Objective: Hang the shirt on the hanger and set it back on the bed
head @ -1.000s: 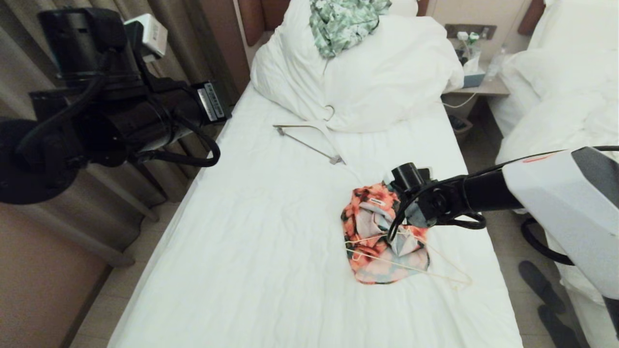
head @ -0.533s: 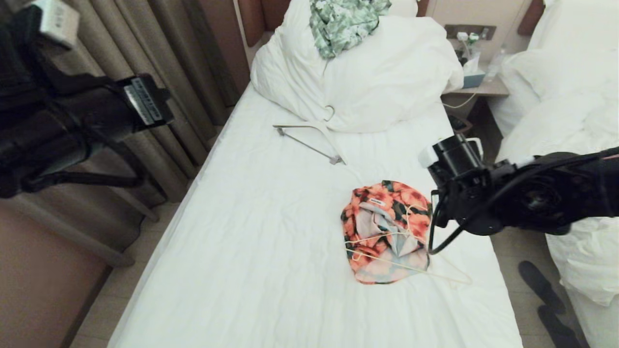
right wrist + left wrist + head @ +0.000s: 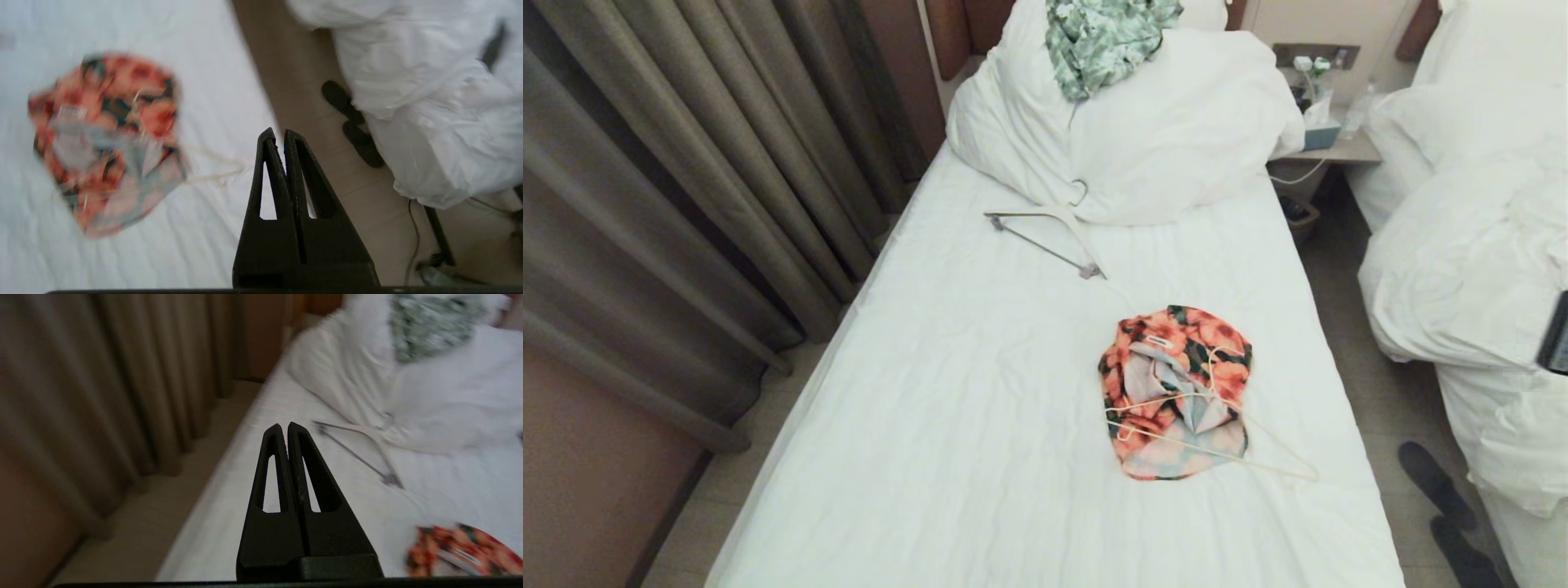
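Currently shirt (image 3: 1174, 390) crumpled on near right of bed (image 3: 980, 392), hanger (image 3: 1217, 437) laid across it, not threaded. Left gripper (image 3: 284, 426) and right gripper (image 3: 276, 132) pinched closed, nothing held. Risks judged: thin wire missed by fingertips; cloth dragged off right edge.

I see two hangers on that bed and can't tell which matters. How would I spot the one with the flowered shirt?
On the bed, find the crumpled orange-flowered shirt. The hanger lies across it, thin cream wire, unlike the thicker white hanger near the pillow heap.
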Motion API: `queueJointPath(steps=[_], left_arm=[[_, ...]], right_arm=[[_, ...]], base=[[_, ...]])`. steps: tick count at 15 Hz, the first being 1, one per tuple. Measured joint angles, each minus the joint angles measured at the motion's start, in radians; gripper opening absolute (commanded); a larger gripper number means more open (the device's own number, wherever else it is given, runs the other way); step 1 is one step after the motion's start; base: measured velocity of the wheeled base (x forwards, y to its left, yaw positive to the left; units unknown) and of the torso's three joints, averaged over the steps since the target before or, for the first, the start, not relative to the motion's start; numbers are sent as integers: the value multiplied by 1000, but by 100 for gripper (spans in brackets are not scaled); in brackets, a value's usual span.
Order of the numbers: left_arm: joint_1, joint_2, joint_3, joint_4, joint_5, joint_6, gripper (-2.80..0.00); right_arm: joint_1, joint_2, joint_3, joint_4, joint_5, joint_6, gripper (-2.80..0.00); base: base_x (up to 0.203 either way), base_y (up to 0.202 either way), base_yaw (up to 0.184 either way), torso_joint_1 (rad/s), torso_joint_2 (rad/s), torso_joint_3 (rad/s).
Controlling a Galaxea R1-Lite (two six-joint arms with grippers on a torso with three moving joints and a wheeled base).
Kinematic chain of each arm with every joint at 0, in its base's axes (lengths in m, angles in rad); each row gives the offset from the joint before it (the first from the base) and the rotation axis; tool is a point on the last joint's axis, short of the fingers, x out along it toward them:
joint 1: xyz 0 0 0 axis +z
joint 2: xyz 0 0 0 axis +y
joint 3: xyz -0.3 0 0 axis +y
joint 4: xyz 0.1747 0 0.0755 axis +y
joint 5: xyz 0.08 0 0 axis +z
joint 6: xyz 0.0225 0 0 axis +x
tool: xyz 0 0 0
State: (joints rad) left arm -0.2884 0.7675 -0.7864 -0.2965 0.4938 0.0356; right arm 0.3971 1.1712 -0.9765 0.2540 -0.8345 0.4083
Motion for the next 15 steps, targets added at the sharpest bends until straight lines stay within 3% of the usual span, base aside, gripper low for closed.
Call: queueJointPath(steps=[3, 6, 8, 12, 15], left_arm=[[153, -199, 33, 150, 13, 1, -280], [237, -367, 60, 310, 0, -5, -280], [282, -453, 82, 394, -43, -4, -280], [319, -538, 168, 405, -83, -4, -280], [313, -585, 279, 407, -136, 3, -280]], right_arm=[[-123, -218, 79, 26, 12, 0, -280], [-202, -404, 138, 128, 16, 2, -280], [-250, -517, 195, 177, 18, 2, -280], [-312, -724, 280, 271, 51, -17, -280], [-344, -869, 375, 276, 119, -97, -280]], base=[[0, 0, 0, 0, 0, 0], [0, 0, 0, 0, 0, 0], [0, 0, 0, 0, 0, 0], [0, 0, 0, 0, 0, 0], [0, 0, 0, 0, 0, 0]])
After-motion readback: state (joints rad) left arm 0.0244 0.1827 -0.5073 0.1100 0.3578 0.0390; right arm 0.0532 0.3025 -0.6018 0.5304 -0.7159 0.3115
